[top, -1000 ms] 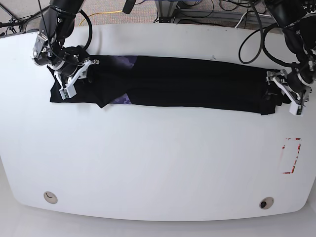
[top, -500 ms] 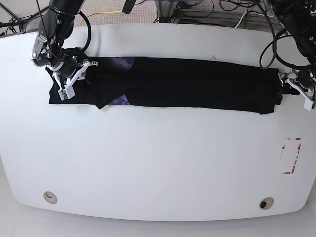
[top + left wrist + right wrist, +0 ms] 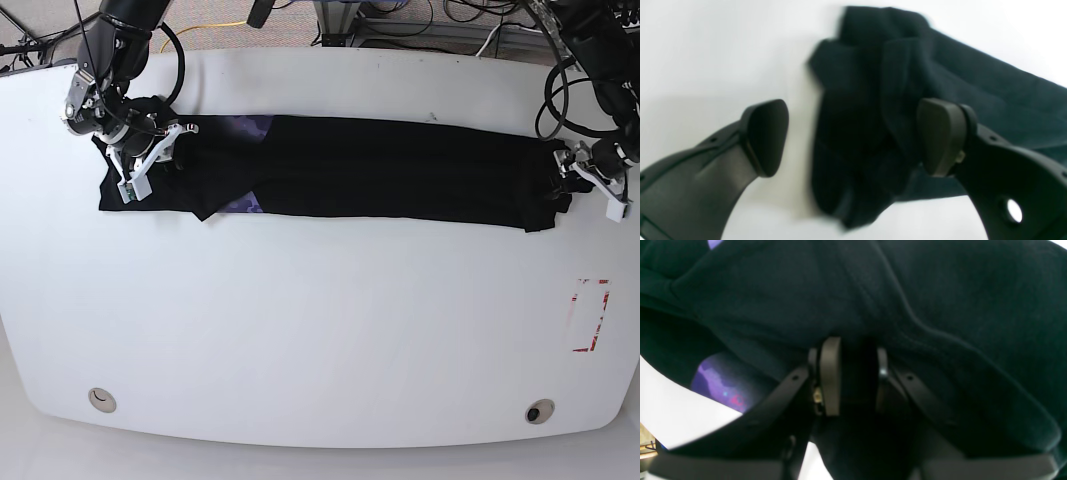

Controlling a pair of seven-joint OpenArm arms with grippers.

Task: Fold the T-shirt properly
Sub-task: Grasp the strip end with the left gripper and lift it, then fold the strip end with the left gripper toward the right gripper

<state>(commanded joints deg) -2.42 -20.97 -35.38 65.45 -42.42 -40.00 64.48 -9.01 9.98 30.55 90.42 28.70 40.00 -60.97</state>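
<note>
The T-shirt [image 3: 380, 170] lies as a long band across the upper half of the table [image 3: 320, 330]. My right gripper [image 3: 848, 373] pinches cloth at its left end; my left gripper [image 3: 853, 136] gapes wide over the right end. I judge I'm setting grips for the crosswise fold: next, close the left.

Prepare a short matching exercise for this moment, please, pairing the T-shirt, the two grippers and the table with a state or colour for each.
Things:
1. T-shirt
2. left gripper
3. right gripper
4. table

States or colours:
A. white
B. jaws spread apart over the bunched cloth end
C. black, stretched out in a long band
D. jaws closed on a fold of cloth

Pairs: 1-C, 2-B, 3-D, 4-A
</note>
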